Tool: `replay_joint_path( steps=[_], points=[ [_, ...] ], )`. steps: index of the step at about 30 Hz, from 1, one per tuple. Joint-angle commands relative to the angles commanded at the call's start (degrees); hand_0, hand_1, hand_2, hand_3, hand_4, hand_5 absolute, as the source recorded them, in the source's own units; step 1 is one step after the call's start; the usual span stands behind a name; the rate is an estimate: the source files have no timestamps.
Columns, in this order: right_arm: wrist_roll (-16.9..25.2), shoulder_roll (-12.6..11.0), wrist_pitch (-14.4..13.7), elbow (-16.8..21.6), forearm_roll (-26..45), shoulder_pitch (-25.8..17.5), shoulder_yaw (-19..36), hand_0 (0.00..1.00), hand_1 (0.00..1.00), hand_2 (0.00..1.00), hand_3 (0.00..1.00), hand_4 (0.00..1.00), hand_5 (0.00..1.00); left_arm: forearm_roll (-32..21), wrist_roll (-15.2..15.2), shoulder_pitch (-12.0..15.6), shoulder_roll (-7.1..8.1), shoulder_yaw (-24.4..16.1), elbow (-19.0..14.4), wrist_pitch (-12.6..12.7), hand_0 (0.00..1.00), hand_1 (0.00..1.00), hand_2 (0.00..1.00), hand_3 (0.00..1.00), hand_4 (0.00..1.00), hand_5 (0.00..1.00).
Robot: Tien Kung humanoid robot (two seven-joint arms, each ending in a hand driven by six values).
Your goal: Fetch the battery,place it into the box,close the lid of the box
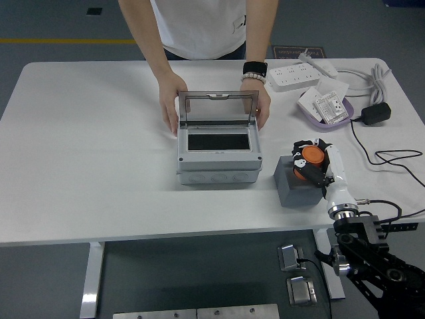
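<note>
1. I see the battery [309, 159], a stubby orange cylinder, in my right hand [313, 164], whose black-and-white fingers are curled around it.
2. It sits just above a plain grey block [292, 183], right of the box [218, 157]; whether it has lifted clear of the block I cannot tell.
3. I judge the fetch nearly done; placing the battery and closing the lid [216, 107] remain.
4. The box is grey hard plastic, rectangular, with a dark opening; its clear lid stands upright.
5. A person's hands [171, 101] steady the box from the far side.
6. The white table [86, 153] looks smooth.
</note>
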Motion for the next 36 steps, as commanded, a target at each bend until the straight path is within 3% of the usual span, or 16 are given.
replay_joint_path(
  steps=[29,30,36],
  points=[
    [-0.5,0.3,-2.7,-0.8,-1.3,2.6,-0.9,0.269,0.254,0.239,0.259,0.002,0.002,1.6,0.0,0.1,0.1,-1.5,0.0,0.4,0.392,0.582,0.519,0.496,0.002,0.002],
    [-0.5,0.3,-2.9,-0.8,-1.4,2.9,-0.9,0.131,0.241,0.253,0.277,0.002,0.002,1.6,0.0,0.1,0.12,-1.6,0.0,0.4,0.392,0.582,0.519,0.495,0.002,0.002],
    [-1.4,0.1,-3.6,-0.8,-2.5,4.5,-1.0,0.111,0.226,0.25,0.261,0.002,0.002,1.9,0.0,0.1,0.19,-1.9,0.0,0.4,0.392,0.584,0.522,0.497,0.002,0.002]
  ],
)
